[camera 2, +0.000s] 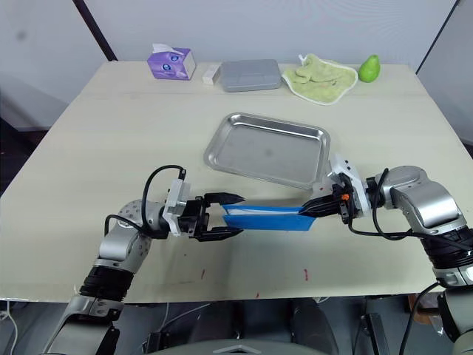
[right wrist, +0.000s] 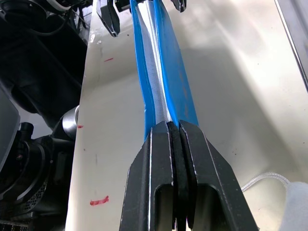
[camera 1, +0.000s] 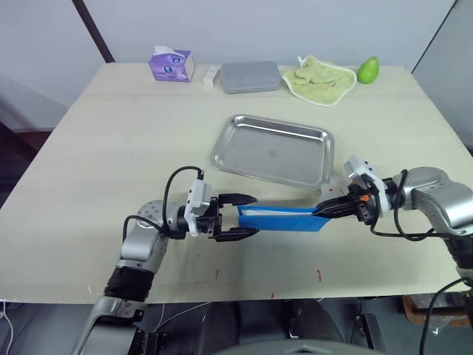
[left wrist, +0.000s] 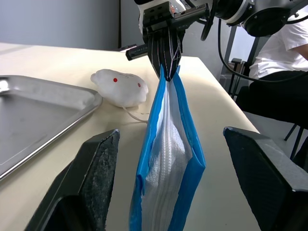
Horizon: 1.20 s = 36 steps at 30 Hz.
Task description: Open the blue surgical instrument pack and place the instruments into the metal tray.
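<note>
The blue surgical instrument pack (camera 1: pixel 281 220) stands on its long edge near the table's front, and its pale lining (left wrist: pixel 166 159) shows along the seam. My right gripper (camera 1: pixel 325 209) is shut on the pack's right end (right wrist: pixel 163 72). My left gripper (camera 1: pixel 253 215) is open, with one finger (left wrist: pixel 91 183) on each side of the pack's left end, and neither touches it. The metal tray (camera 1: pixel 272 150) lies just behind the pack with nothing in it. The instruments are hidden.
Along the far edge sit a purple tissue box (camera 1: pixel 171 64), a grey box (camera 1: pixel 250 76), a green towel (camera 1: pixel 320 80) and a green fruit (camera 1: pixel 368 69). A small white object with red dots (left wrist: pixel 120 87) lies by the tray's corner. A person in a white shirt (left wrist: pixel 284 53) sits beyond the table.
</note>
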Available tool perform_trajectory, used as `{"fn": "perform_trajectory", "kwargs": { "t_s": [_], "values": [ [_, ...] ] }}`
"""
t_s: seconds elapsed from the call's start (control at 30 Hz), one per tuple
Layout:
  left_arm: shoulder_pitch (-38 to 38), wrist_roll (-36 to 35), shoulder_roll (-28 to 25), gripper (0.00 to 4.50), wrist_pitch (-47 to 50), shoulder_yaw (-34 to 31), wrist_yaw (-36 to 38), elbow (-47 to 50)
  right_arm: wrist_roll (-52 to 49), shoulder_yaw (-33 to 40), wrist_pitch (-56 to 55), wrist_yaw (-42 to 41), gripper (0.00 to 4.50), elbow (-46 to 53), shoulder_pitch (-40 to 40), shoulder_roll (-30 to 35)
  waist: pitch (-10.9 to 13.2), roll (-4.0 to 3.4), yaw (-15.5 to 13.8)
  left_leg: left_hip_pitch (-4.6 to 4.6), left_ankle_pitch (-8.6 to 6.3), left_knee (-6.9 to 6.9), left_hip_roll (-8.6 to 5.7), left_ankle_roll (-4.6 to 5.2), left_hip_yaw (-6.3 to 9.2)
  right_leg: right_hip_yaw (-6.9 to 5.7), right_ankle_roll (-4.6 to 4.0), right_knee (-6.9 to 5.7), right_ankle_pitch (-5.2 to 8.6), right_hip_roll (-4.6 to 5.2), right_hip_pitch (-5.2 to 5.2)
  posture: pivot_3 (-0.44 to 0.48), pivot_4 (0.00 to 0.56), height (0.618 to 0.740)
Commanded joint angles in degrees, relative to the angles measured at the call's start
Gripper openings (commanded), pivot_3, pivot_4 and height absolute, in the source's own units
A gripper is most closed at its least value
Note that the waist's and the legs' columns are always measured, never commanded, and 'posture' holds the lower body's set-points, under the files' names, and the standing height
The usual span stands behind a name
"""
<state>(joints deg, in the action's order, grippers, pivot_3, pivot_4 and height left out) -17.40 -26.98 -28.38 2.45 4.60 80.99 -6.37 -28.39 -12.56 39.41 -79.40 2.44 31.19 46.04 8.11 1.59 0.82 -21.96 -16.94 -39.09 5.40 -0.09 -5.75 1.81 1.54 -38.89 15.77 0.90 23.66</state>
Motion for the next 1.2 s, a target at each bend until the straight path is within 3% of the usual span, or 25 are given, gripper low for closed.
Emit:
{"fn": "perform_trajectory", "kwargs": {
  "t_s": [0.03,0.07,0.2,0.63,0.67,0.77,0.87,0.93,1.2],
  "values": [
    [-0.8,0.2,0.0,2.13,-0.9,-0.1,-0.1,0.8,0.4,0.2,0.0,0.9,0.00,1.2,-0.6,-0.5,0.0,0.00,0.0,0.00,0.00,0.00,0.00,0.00,0.00,0.00,0.00,0.00,0.00,0.00,0.00,0.000,0.150,0.740],
    [-0.9,0.4,0.0,1.95,-1.2,0.0,-0.1,0.6,0.4,0.3,0.0,0.9,0.00,1.3,-0.6,-0.5,0.0,0.00,0.0,0.00,0.00,0.00,0.00,0.00,0.00,0.00,0.00,0.00,0.00,0.00,0.00,0.000,0.150,0.740],
    [-1.1,1.0,0.3,0.06,-2.1,0.1,-0.1,-0.1,0.4,0.4,0.1,1.0,0.00,1.4,-0.6,-0.7,0.0,0.00,0.0,0.00,0.00,0.00,0.00,0.00,0.00,0.00,0.00,0.00,0.00,0.00,0.00,0.000,0.150,0.740],
    [-1.0,1.1,-0.2,0.02,-4.3,-0.5,0.5,-1.1,-3.7,7.6,-0.4,4.0,0.00,2.9,-3.8,-3.2,0.0,0.00,0.0,-0.01,0.00,0.00,0.00,0.00,0.00,-0.01,0.00,0.01,0.00,0.00,0.00,0.000,0.150,0.740],
    [-1.0,1.0,-0.4,0.00,-4.3,-0.7,0.6,-1.1,-4.4,8.3,-0.3,4.1,0.72,3.7,-4.3,-3.3,0.0,0.00,0.0,-0.01,0.00,0.00,0.00,0.00,0.00,0.00,0.00,0.01,0.00,0.00,0.00,0.000,0.150,0.740],
    [-1.1,0.5,-1.3,0.00,-4.1,-1.3,1.4,-1.2,-6.2,11.3,-0.8,5.2,1.95,5.4,-6.2,-3.4,0.0,-0.01,-0.1,-0.03,0.00,0.00,0.00,0.00,0.02,-0.02,0.00,0.01,0.00,0.00,0.00,0.000,0.150,0.740],
    [-1.1,0.0,-2.4,0.00,-4.1,-2.0,2.0,-1.5,-8.1,15.1,-1.1,6.0,3.65,6.9,-8.4,-2.7,0.0,-0.01,-0.2,-0.04,0.00,0.00,0.00,0.00,0.03,-0.03,0.00,0.03,0.00,0.01,0.00,0.000,0.150,0.740],
    [-1.0,-0.3,-2.9,0.00,-4.2,-2.1,2.3,-1.7,-8.9,16.3,-1.0,6.1,4.49,7.8,-9.5,-2.3,0.0,-0.01,-0.1,-0.05,0.00,0.00,0.00,0.00,0.04,-0.04,0.00,0.02,0.00,0.01,0.00,0.000,0.150,0.740],
    [-1.2,-0.5,-4.4,0.00,-5.0,-3.5,3.7,-3.7,-16.7,29.2,-0.6,7.3,4.49,21.5,-21.8,2.8,0.0,-0.06,-0.4,-0.13,0.00,-0.01,-0.01,0.00,0.16,-0.15,0.01,0.07,0.00,0.02,0.00,0.000,0.150,0.740]
  ]
}}
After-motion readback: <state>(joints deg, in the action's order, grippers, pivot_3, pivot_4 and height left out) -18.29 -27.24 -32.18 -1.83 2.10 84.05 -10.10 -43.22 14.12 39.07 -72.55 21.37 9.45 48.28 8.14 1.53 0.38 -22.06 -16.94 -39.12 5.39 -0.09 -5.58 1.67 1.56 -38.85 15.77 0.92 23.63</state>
